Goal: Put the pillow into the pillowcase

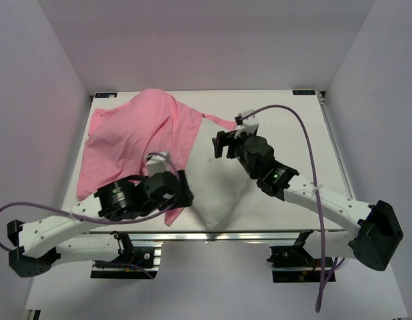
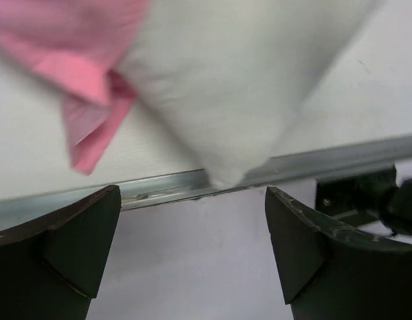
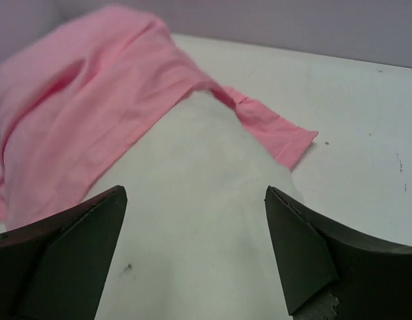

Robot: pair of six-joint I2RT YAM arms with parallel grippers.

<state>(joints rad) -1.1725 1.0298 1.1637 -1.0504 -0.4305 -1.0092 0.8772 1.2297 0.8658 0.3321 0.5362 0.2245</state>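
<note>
One pillow [image 1: 218,193], one pillowcase [image 1: 129,140], one table [image 1: 286,141], two grippers: left gripper [image 2: 193,243], right gripper [image 3: 196,243].

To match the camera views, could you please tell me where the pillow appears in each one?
Top external: pillow centre, corner at the table's near edge.
Left wrist: top centre, corner pointing down.
Right wrist: lower centre.
Shared landmark: the pink pillowcase draped over it.
</note>
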